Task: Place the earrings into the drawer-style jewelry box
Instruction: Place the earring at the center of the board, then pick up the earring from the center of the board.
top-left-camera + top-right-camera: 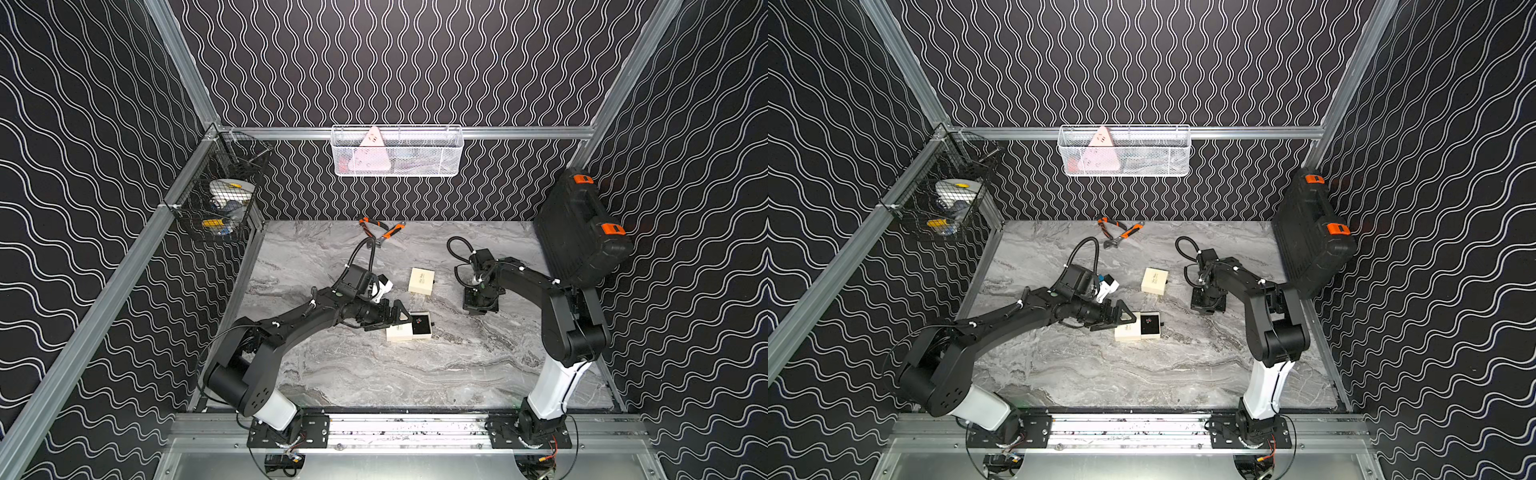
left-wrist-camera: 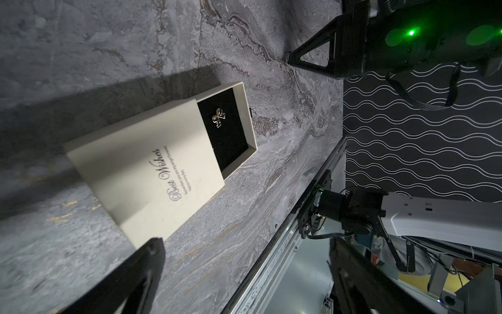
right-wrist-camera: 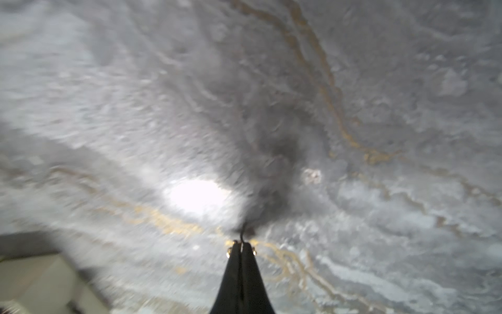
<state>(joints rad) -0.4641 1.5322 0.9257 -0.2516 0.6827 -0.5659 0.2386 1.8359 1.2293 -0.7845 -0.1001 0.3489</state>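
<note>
Your right end effector is pinched fully closed, tips down on the surface. There's a gold glint at the tips, but it's too blurry to say you've got anything. Your left end effector is wide open and empty, just beside the jewelry box. The drawer is part-way out, earrings on its black liner. Risks:
- A piece slips on the lift and is lost among the gold veins.
- The drawer opening is small, so it's easy to miss.
- The box is unbraced and slides if bumped.

Showed matt card on the jewelry box, velvety black lining, shiny gold metal earrings, smooth marbled table.
</note>
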